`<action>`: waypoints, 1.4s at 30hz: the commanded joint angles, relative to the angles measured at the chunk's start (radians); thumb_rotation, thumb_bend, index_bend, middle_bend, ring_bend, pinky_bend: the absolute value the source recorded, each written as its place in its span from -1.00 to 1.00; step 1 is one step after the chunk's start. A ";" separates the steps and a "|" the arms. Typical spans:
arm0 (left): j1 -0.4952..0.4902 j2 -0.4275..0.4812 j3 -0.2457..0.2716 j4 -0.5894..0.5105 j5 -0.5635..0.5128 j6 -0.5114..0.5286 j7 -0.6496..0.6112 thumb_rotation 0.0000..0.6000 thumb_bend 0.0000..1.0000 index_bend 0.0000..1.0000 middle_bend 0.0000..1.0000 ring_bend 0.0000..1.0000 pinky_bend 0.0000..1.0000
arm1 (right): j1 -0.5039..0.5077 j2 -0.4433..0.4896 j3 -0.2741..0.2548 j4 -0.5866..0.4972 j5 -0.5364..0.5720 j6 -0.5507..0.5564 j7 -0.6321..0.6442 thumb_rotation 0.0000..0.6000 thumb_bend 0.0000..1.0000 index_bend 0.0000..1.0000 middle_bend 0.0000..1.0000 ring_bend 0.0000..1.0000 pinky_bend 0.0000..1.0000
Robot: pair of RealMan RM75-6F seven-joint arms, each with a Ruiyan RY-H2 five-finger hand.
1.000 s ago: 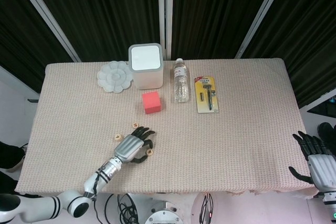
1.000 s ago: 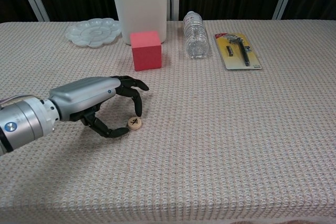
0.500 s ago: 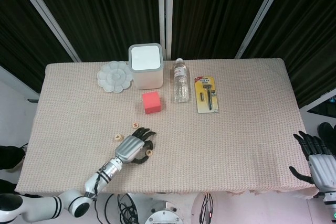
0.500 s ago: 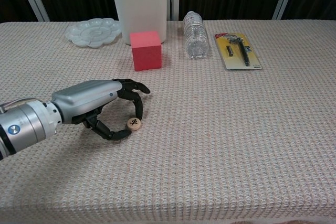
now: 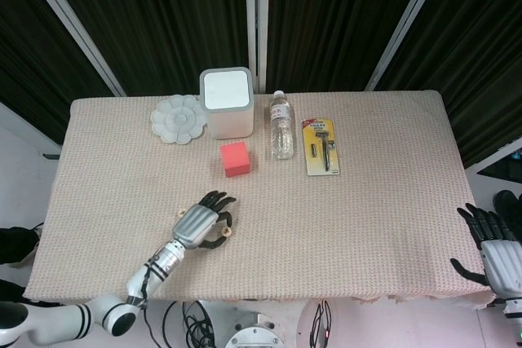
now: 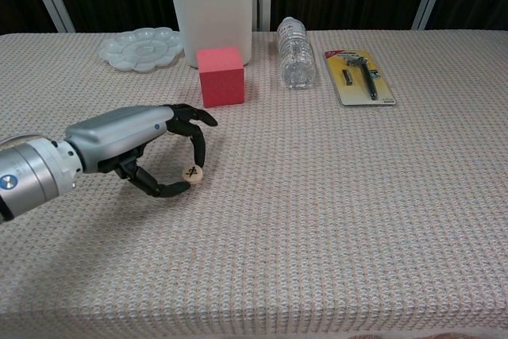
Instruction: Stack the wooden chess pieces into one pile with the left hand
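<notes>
Woven tablecloth [image 5: 367,201], near-left zone: left hand [image 6: 151,152] pinches wooden chess piece [image 6: 192,173], low at the tabletop; another piece partly visible beside hand. Right hand [image 5: 493,250] idle, fingers spread, far right.

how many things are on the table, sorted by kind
wooden chess piece: 2 visible, one pinched in the left hand
paint palette: 1
white bin: 1
red cube: 1
water bottle: 1
packaged razor: 1
Total: 7
</notes>
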 commanded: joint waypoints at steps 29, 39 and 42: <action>0.043 0.221 -0.031 -0.097 -0.178 -0.049 0.018 1.00 -0.39 -0.08 -0.78 -1.00 -1.00 | 0.009 0.013 0.003 -0.039 -0.004 -0.008 -0.036 1.00 -0.65 -1.00 -1.00 -1.00 -1.00; 0.043 0.217 -0.028 -0.091 -0.178 -0.055 0.011 1.00 -0.39 -0.12 -0.78 -1.00 -1.00 | 0.008 0.013 -0.001 -0.038 -0.004 -0.010 -0.037 1.00 -0.65 -1.00 -1.00 -1.00 -1.00; 0.041 0.221 -0.025 -0.092 -0.182 -0.063 0.014 1.00 -0.39 -0.18 -0.78 -1.00 -1.00 | 0.008 0.013 -0.001 -0.039 -0.004 -0.009 -0.038 1.00 -0.65 -1.00 -1.00 -1.00 -1.00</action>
